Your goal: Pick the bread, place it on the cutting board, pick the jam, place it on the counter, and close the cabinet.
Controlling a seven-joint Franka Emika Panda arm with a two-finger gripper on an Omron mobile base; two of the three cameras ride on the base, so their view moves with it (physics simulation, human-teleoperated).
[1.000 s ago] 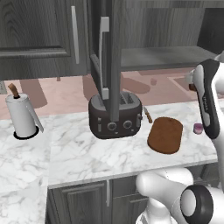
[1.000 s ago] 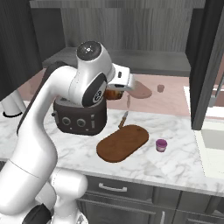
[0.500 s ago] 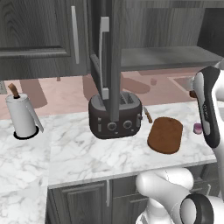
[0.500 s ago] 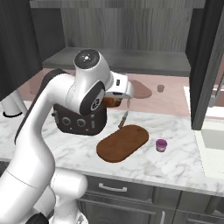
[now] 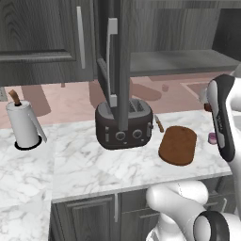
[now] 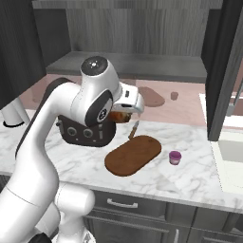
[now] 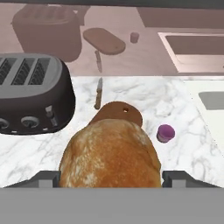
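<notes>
Hand view puts the toaster (image 7: 33,94) off to the left of the gripper (image 7: 109,177), its slots turned up and its knobs facing the counter edge, so it stands clear of the carrying path. Straight ahead, between the two finger tips, sits the bread (image 7: 109,155); the fingers are closed against its sides and it hangs above the counter (image 7: 144,94), which suggests it is being carried, not resting. Just beyond the roll lies the cutting board (image 7: 117,110), a small hole near its far end, so the bread seems lined up over the near end of the board for a set-down. To the right of the roll and a little ahead stands the jam (image 7: 165,133), upright on the marble and apart from the board, already down on the worktop. Further right a sink (image 7: 197,46) is cut into the marble. From the right base view the cabinet (image 6: 225,71) door stands swung out over that side, open, so closing it looks like a step not yet done.
</notes>
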